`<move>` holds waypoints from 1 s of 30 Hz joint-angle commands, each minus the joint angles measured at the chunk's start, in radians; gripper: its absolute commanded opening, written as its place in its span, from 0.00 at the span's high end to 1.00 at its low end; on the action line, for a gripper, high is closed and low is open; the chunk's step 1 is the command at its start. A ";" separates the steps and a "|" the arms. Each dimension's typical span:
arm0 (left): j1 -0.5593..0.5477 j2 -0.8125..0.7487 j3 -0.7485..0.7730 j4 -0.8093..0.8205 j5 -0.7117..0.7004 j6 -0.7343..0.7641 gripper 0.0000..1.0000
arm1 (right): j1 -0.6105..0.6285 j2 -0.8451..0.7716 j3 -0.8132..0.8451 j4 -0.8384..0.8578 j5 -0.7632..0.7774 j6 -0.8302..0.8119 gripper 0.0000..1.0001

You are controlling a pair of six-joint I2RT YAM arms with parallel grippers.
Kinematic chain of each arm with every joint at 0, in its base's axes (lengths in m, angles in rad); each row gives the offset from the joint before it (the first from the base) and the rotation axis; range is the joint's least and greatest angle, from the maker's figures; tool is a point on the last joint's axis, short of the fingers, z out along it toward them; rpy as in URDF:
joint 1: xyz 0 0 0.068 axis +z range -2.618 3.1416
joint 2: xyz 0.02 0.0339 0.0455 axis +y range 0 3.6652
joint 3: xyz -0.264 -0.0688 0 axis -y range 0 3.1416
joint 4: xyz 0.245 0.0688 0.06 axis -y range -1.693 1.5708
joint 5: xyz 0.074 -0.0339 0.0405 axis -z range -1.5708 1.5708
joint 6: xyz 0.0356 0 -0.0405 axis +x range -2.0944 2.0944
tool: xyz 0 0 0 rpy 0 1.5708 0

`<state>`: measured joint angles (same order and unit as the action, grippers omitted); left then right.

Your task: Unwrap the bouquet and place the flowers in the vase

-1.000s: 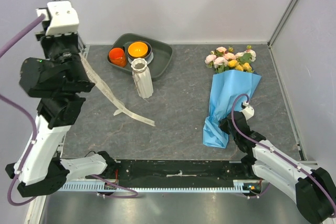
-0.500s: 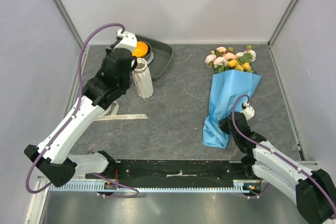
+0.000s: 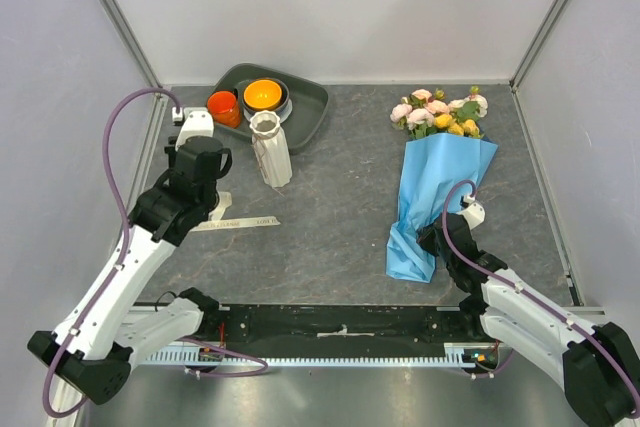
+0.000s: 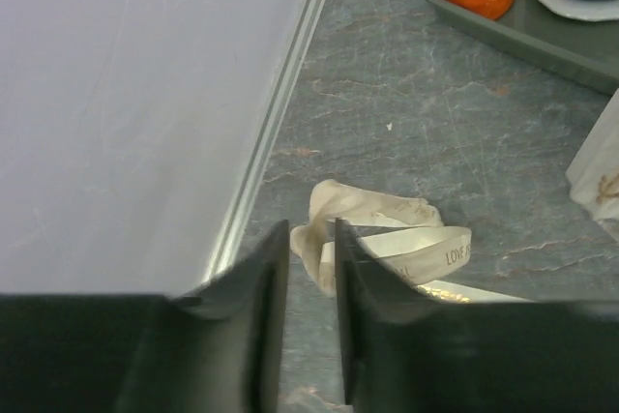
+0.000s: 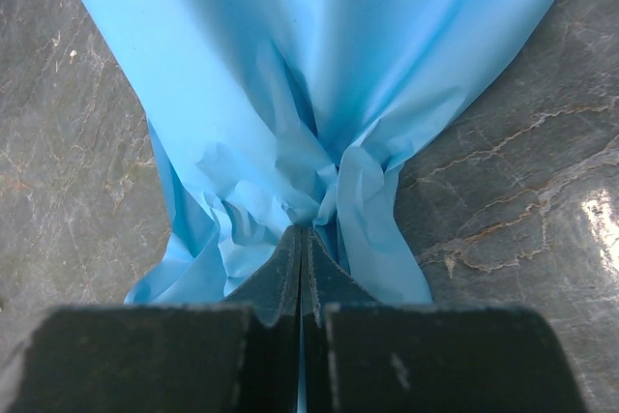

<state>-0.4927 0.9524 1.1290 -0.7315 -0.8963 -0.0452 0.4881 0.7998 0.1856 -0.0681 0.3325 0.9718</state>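
- we count two arms, one ribbon, one tray, two orange vessels, one vase and one bouquet, all on one grey table (image 3: 340, 197).
- far left, the left gripper (image 4: 310, 229) points mostly level above the table close to the side wall, its fingers nearly together with only a narrow slit between them.
- the cream printed ribbon (image 3: 245, 222) lies loose on the table, its looped end well below those fingertips and the rest running off to the right; the slit does not pinch it.
- the dark grey tray (image 3: 315, 107) at the far edge holds two things: an orange cup (image 3: 222, 107) on its left and an orange bowl (image 3: 263, 95) nested in a darker bowl.
- the white ribbed vase (image 3: 270, 152) stands upright on the table, just beside the tray's near rim.
- well to the right, the bouquet (image 3: 440, 182) lies flat, its blue paper cone holding the flowers (image 3: 440, 112); the pink and yellow heads poke out toward the far wall, too bunched for us to count.
- the right gripper (image 5: 302, 232) is clamped tight on the crumpled narrow end of the blue paper.
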 commanded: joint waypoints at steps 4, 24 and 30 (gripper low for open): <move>0.011 -0.127 -0.031 0.067 -0.009 -0.120 0.14 | -0.005 0.015 -0.008 -0.030 -0.053 -0.063 0.98; -0.012 -0.016 -0.345 0.740 1.646 -0.519 0.20 | -0.005 0.025 0.409 -0.458 -0.149 -0.343 0.16; -0.283 0.092 -0.408 0.802 1.438 -0.499 0.28 | -0.003 0.097 0.511 -0.533 -0.210 -0.393 0.02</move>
<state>-0.6430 1.0443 0.7399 -0.0860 0.5503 -0.4839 0.4843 0.8478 0.6201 -0.5037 0.1635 0.6388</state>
